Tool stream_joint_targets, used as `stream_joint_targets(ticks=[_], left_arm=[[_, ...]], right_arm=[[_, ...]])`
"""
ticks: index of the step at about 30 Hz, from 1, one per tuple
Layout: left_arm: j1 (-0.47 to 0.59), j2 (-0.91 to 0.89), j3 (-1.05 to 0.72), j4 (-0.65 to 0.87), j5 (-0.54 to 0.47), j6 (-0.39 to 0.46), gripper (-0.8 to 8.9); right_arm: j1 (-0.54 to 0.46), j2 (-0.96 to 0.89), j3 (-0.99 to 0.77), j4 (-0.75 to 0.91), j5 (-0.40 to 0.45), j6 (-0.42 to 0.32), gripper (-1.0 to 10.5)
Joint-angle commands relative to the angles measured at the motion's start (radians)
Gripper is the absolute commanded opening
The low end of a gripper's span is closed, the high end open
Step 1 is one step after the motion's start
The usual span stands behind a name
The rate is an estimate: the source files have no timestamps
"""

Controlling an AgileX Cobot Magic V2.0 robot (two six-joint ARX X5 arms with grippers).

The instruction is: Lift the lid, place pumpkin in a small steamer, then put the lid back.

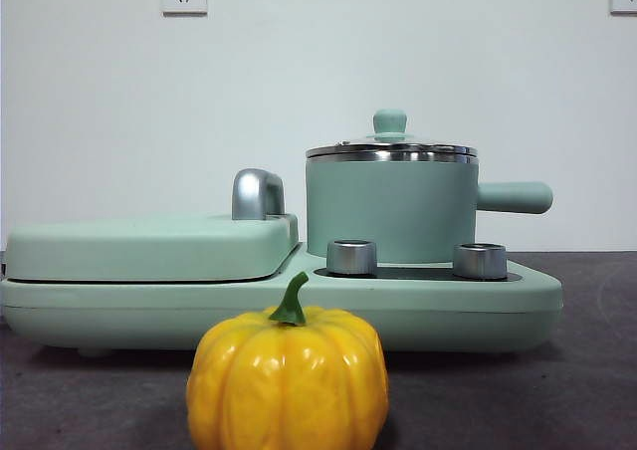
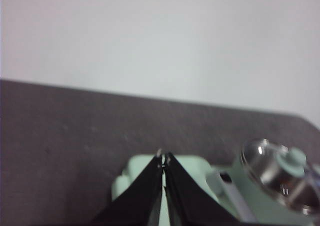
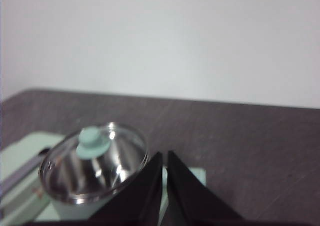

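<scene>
**Listener:** Where do the task's things sit right now?

**Operator:** I'll place everything from the small steamer (image 1: pixel 388 211). It is a mint-green pot on the right half of a wide, low cooker base (image 1: pixel 299 311). The lid (image 1: pixel 391 151) is on it: clear glass, steel rim, a small mint knob in the middle. The pumpkin (image 1: pixel 287 382) stands on the dark bench (image 1: pixel 597 370) in front of the steamer and a little to its left, nearer the camera, stem up.

**Listener:** How will they handle?

**Operator:** My judgement: the lid is stiff, smooth and breakable, so I'd take it by the knob only. The pumpkin looks glossy and hard, likely light and slippery. I'd grip across its ribbed sides, or by the stem if the jaws cannot span it.

**Listener:** And your hands?

**Operator:** Neither holds or touches anything. The left hand (image 2: pixel 163 161) hangs above the base's flat cover, to the steamer's left, jaws pressed together. The right hand (image 3: pixel 164 158) hangs just beside the lid's rim, above it, jaws together too, with only a thin slit between the tips.
</scene>
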State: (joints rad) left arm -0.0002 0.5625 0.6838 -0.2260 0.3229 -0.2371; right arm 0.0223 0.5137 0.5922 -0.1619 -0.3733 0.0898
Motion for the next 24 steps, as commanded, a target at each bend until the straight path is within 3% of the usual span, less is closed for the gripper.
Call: stream_joint_targets(ticks=[1,7,11,17,21,24], left_arm=[[-0.022,0.100,0.047,0.013,0.043,0.105,0.09],[-0.100,0.264,0.105,0.008,0.048,0.246,0.09],[-0.158,0.342,0.134,0.007,0.048,0.326,0.08],[-0.227,0.408,0.156,0.016,0.048,0.399,0.16],[-0.248,0.412,0.158,0.042,0.048,0.405,2.18],[-0.257,0.412,0.163,0.044,0.048,0.405,2.48]], right_arm=[[0.002,0.064,0.019,0.004,-0.031,-0.071,0.1],[0.011,0.173,0.031,0.004,-0.075,-0.176,0.2],[0.024,0.216,0.032,0.003,-0.073,-0.256,1.0],[0.045,0.230,0.032,0.001,-0.072,-0.293,1.4],[0.048,0.230,0.032,-0.003,-0.072,-0.293,2.9],[0.048,0.229,0.032,-0.003,-0.072,-0.292,3.1]])
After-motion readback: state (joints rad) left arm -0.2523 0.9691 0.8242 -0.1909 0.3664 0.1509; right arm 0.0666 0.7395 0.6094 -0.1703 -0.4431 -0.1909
